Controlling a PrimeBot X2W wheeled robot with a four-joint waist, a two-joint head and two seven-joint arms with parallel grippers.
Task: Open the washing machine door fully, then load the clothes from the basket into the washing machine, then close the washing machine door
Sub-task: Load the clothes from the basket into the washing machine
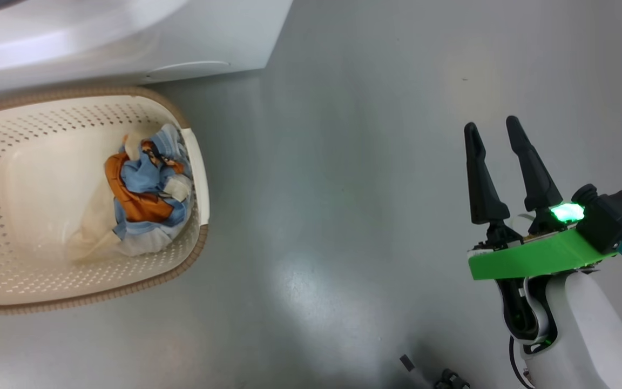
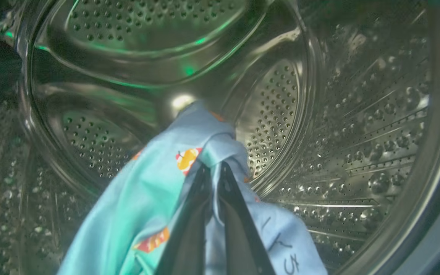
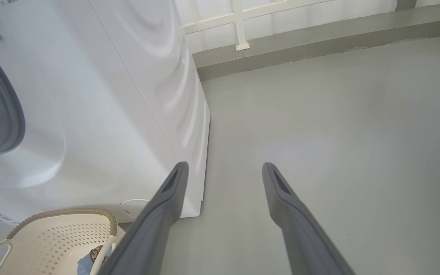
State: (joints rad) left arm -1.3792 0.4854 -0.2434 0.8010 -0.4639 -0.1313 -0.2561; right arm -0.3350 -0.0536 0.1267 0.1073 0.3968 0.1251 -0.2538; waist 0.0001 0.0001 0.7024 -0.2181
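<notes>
I'm pinching a light blue garment in the left gripper inside the washing machine drum, the right gripper hanging spread and empty, and I'm worrying the cloth, draping around the jaws, is going to cling and drag back out on release.

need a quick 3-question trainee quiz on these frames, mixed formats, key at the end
1. True or false: the right gripper holds a garment.
2. Where is the left gripper, which is shut on a light blue garment? A: over a table. B: inside the steel drum. C: in a cupboard.
3. Fill in: the other clothes lie in the ____.
Key: 1 false, it is open and empty. 2 B. 3 basket.
</notes>
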